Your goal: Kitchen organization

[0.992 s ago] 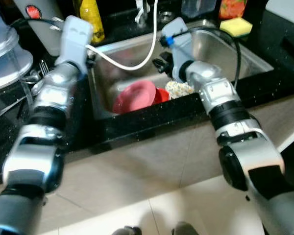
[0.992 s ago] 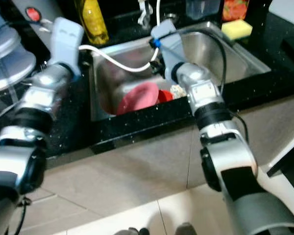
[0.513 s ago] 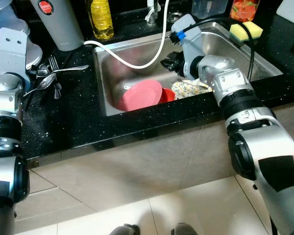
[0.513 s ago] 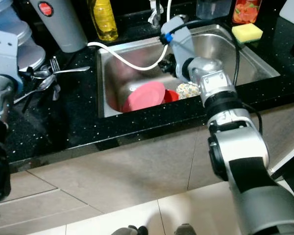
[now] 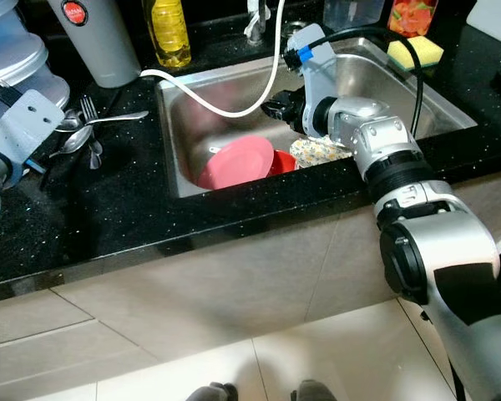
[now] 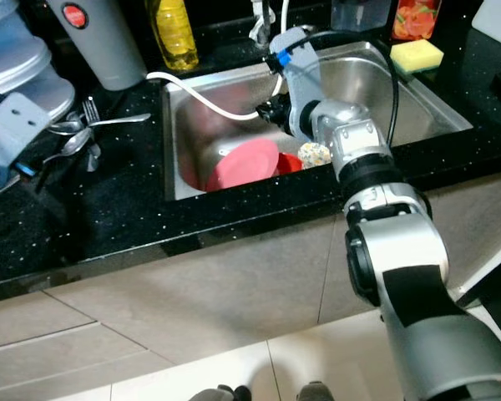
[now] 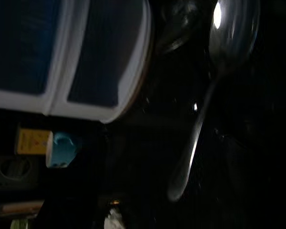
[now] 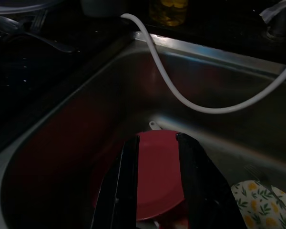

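Right gripper (image 8: 155, 186) hangs over the steel sink (image 5: 417, 96), above the pink plate (image 5: 236, 162); its two black fingers (image 8: 125, 183) are spread with a gap between them, pinching nothing, the plate visible through the gap in the right wrist view. One pink plate leans in the sink at its front wall, one small red dish (image 5: 279, 161) touching its right edge, one floral-patterned bowl (image 5: 317, 151) just beside that, under the right forearm. One white hose (image 5: 225, 104) loops from the left counter over the sink rim and up toward the faucet (image 5: 252, 23). Left gripper (image 5: 27, 125) sits over the black counter (image 5: 117, 209) at far left, near the cutlery; cannot tell whether its fingers are spread or pressed together. Cutlery on the counter left of the sink: a small pile, at least one fork (image 5: 88, 109) and two spoons (image 5: 75, 139), exact count unclear; the left wrist view, very dark, makes out one spoon (image 7: 219, 57) beside a white-rimmed container (image 7: 86, 57). Behind the sink: one yellow bottle (image 5: 169, 32), one grey canister (image 5: 96, 38) with a red dot, one clear container (image 5: 347, 12), one red-orange patterned container (image 5: 411, 15). One yellow sponge (image 5: 416, 52) on the back right corner. One stack of pale plastic containers (image 5: 12, 58) at far left.
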You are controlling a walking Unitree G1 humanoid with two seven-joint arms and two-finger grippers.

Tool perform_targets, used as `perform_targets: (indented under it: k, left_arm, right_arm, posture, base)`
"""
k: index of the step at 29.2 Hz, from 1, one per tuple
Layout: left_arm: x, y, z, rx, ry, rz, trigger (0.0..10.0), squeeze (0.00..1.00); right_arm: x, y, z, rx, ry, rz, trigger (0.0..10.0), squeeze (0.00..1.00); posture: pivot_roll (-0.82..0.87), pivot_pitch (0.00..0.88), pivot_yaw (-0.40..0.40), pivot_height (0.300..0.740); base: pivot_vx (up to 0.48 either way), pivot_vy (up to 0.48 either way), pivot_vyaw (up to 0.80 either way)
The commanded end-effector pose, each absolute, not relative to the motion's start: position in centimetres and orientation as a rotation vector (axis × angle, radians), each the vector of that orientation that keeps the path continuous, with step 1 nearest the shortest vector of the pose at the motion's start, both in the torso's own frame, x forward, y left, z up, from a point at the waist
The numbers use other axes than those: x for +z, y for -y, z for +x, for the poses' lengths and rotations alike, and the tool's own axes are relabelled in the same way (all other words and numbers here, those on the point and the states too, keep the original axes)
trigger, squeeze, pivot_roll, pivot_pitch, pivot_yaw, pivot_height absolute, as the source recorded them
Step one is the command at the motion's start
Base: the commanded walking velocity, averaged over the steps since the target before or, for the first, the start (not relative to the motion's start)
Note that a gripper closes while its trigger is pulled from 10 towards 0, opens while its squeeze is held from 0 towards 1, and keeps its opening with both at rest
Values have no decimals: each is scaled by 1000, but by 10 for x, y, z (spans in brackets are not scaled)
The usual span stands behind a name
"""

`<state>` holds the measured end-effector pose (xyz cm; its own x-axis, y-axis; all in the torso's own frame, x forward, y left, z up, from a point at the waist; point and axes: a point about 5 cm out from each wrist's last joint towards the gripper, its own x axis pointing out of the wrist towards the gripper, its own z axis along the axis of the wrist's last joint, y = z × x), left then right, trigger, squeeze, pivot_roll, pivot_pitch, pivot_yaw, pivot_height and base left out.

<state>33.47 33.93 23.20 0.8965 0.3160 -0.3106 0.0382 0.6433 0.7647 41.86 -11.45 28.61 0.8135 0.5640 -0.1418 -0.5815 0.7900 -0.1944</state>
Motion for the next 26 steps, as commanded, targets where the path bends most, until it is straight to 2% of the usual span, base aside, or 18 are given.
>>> perform_targets:
  k: [1, 2, 12, 15, 16, 17, 20, 21, 22, 23, 26]
  left_arm:
    - [233, -353, 329, 192, -491, 900, 10000, 1000]
    - [226, -359, 330, 207, -526, 907, 10000, 0]
    - [208, -368, 331, 231, -612, 1000, 10000, 0]
    - [204, -362, 339, 198, -603, 981, 9922, 0]
    - [203, -360, 342, 188, -603, 972, 9490, 0]
    - [202, -359, 344, 184, -604, 967, 8078, 0]
    - [200, -356, 346, 178, -606, 970, 8078, 0]
    - [198, -353, 350, 167, -607, 978, 6275, 0]
    - [195, -348, 353, 156, -606, 985, 5529, 0]
    - [195, -348, 353, 156, -606, 985, 5529, 0]
    - [187, -336, 360, 117, -608, 1014, 3765, 0]
  right_arm:
    - [291, 110, 419, 632, -59, -211, 10000, 0]
    - [292, 110, 418, 636, -52, -203, 10000, 0]
    - [299, 108, 412, 606, 62, -161, 10000, 0]
    - [299, 103, 408, 575, 111, -145, 10000, 0]
    - [298, 101, 407, 567, 123, -137, 10000, 0]
    - [298, 100, 406, 564, 128, -131, 10000, 0]
    - [298, 98, 404, 556, 139, -135, 10000, 0]
    - [297, 96, 401, 546, 151, -133, 10000, 0]
    - [296, 95, 397, 531, 165, -130, 10000, 0]
    - [296, 95, 397, 531, 165, -130, 10000, 0]
    - [299, 100, 388, 470, 206, -104, 10000, 0]
  posture:
    - [106, 86, 120, 740]
    - [102, 88, 122, 740]
    - [88, 103, 131, 740]
    - [88, 112, 130, 740]
    - [76, 123, 137, 740]
    - [76, 123, 137, 740]
    - [66, 134, 139, 740]
    - [55, 147, 142, 740]
    - [46, 161, 142, 740]
    - [46, 161, 142, 740]
    - [14, 215, 142, 740]
  base:
    - [0, 0, 0]
    - [0, 0, 0]
    - [0, 0, 0]
    - [0, 0, 0]
    - [0, 0, 0]
    - [0, 0, 0]
    - [0, 0, 0]
    - [0, 0, 0]
    - [0, 0, 0]
    - [0, 0, 0]
    - [0, 0, 0]
